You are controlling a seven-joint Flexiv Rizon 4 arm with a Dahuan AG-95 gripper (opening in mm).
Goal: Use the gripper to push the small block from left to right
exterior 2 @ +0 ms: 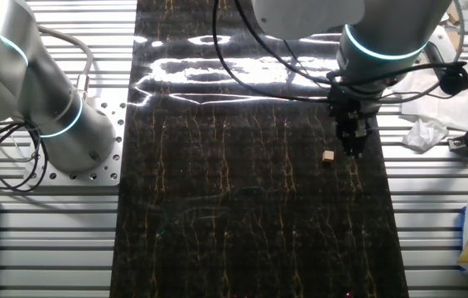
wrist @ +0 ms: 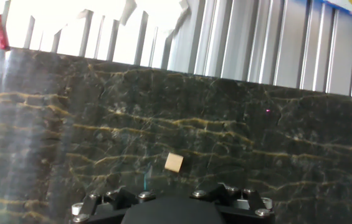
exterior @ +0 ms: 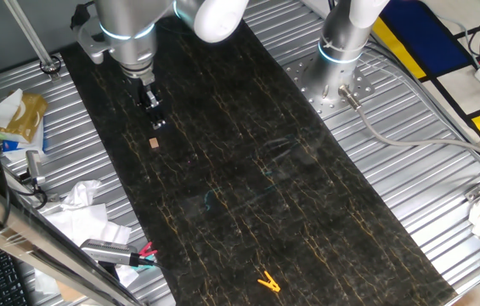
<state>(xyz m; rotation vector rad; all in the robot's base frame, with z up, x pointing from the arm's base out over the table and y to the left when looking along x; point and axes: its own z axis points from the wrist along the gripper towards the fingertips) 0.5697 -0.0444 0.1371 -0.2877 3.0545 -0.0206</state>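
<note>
The small block [exterior: 154,143] is a tiny light-brown wooden cube on the black veined mat [exterior: 248,178], near its left edge. It also shows in the other fixed view [exterior 2: 328,156] and in the hand view [wrist: 174,163]. My gripper [exterior: 156,121] is the narrow black tip of the arm with the cyan ring. It hangs just behind the block, a small gap apart, with its fingers together and nothing between them. In the other fixed view the gripper [exterior 2: 355,146] stands just right of the block. The hand view shows only the gripper's black body at the bottom edge.
A yellow-orange clip [exterior: 267,281] lies at the mat's near end. The second arm's bolted base [exterior: 333,81] stands beyond the mat's right side. Crumpled tissues and tools [exterior: 87,217] lie on the ribbed metal table left of the mat.
</note>
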